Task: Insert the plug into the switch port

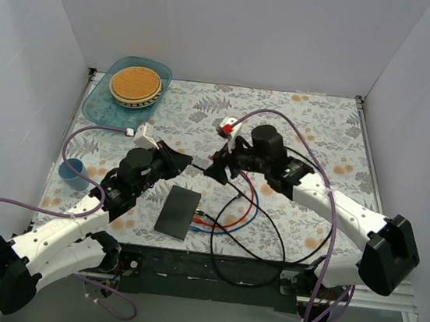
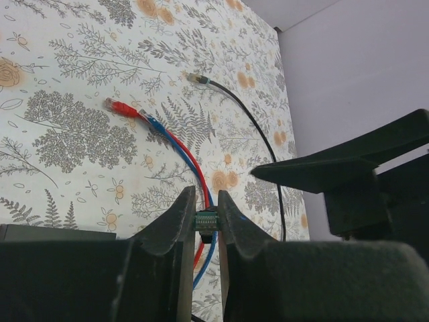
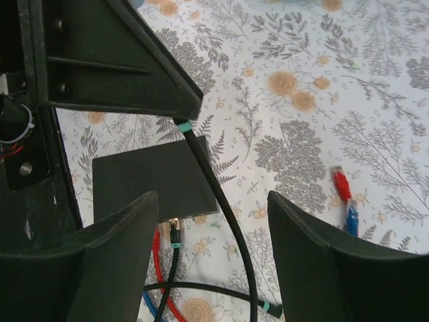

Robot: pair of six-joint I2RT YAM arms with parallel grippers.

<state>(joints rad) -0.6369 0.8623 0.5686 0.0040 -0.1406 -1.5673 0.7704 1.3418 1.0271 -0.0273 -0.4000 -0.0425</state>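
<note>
**Two tools meet over the switch**

Both arms reach toward mid-frame of the top view. The left tool (image 1: 193,161) is clamped on the plug (image 2: 206,221), whose black cable (image 3: 231,221) hangs down from it. The right tool (image 1: 216,167) sits just beside it, tip to tip, its fingers (image 3: 114,235) spread wide apart. The switch (image 1: 178,212) lies flat on the counter (image 1: 321,127) at lower centre, below both tools. A red plug (image 3: 340,181) and a blue plug (image 3: 350,216) lie loose nearby.
</note>
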